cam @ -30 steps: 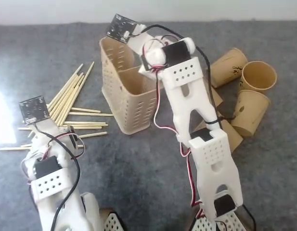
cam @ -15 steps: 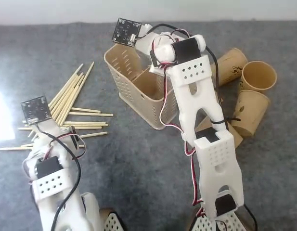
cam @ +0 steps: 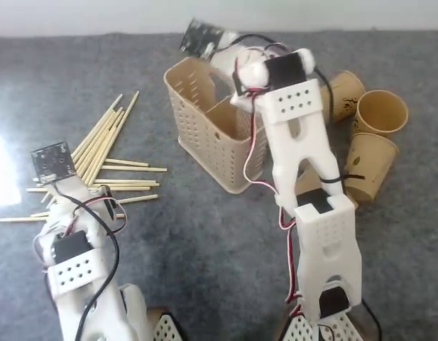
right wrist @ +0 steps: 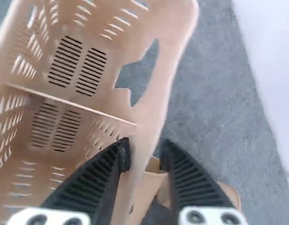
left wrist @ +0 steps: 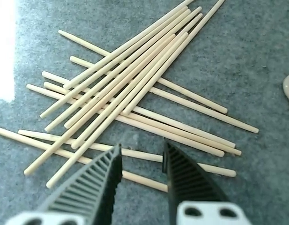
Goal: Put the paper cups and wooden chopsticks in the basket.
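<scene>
Shifted rightward, the beige slotted basket (cam: 208, 142) shows two compartments.

left arm (cam: 73, 270): white printed shell, hole-grid plate, black servo, looping black cable (cam: 111, 241) | right arm (cam: 304, 163): white slotted links, hole-grid plates, red-white-black wires (cam: 260, 145) | wrists: square black circuit boards (cam: 50, 160) | left claw (left wrist: 142, 147), right claw (right wrist: 144, 143): dark grey ribbed fingers, white bases

Count: 1 basket (cam: 211, 142) (two compartments); paper cups (cam: 380, 112), at least 4, arm (cam: 307, 153) hiding some; wooden chopsticks (left wrist: 135, 89), roughly 14, overlapped, exact count uncertain.
</scene>
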`<state>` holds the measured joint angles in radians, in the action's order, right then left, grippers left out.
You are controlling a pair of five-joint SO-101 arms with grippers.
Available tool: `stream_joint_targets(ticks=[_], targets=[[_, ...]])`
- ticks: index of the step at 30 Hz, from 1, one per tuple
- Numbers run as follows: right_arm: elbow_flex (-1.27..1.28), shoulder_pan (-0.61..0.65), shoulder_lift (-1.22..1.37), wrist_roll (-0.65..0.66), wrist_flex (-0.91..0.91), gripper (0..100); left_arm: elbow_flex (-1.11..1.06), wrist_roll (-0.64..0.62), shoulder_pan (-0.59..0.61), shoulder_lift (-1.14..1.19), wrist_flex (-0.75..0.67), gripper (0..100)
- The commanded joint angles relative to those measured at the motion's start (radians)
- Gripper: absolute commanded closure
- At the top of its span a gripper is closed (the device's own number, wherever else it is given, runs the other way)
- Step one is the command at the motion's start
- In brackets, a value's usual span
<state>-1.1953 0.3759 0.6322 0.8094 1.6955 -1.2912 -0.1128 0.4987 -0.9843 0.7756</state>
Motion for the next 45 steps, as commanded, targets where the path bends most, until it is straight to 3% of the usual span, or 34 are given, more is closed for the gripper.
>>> stream_joint_targets(ticks=[1,9,15,20,25,30,35,40,45], targets=[[-0.115,-0.056,-0.079,-0.044,-0.001,80.3,0.007,0.008,-0.006,-0.023,-0.023,85],[-0.287,-0.206,-0.096,-0.048,0.012,86.7,0.007,0.008,-0.006,-0.023,-0.023,85],[-0.336,-0.294,-0.239,-0.216,0.027,90.3,0.005,0.008,-0.006,-0.023,-0.023,85],[-0.055,-0.314,-0.470,-0.204,0.028,90.5,-0.015,0.009,-0.006,-0.023,-0.048,85],[0.416,-0.334,-0.786,-0.025,0.022,90.5,-0.021,0.009,-0.006,-0.023,-0.057,85],[0.729,-0.479,-0.998,0.049,0.010,90.4,-0.027,0.011,-0.008,-0.023,-0.057,85],[0.868,-0.682,-1.015,0.035,0.012,90.5,-0.030,0.038,-0.058,-0.023,-0.046,85],[1.034,-0.774,-1.021,-0.115,0.005,90.5,-0.007,0.120,-0.196,-0.029,0.008,85],[1.188,-0.788,-1.027,-0.226,0.002,90.5,0.321,0.247,-0.310,-0.020,0.192,85]])
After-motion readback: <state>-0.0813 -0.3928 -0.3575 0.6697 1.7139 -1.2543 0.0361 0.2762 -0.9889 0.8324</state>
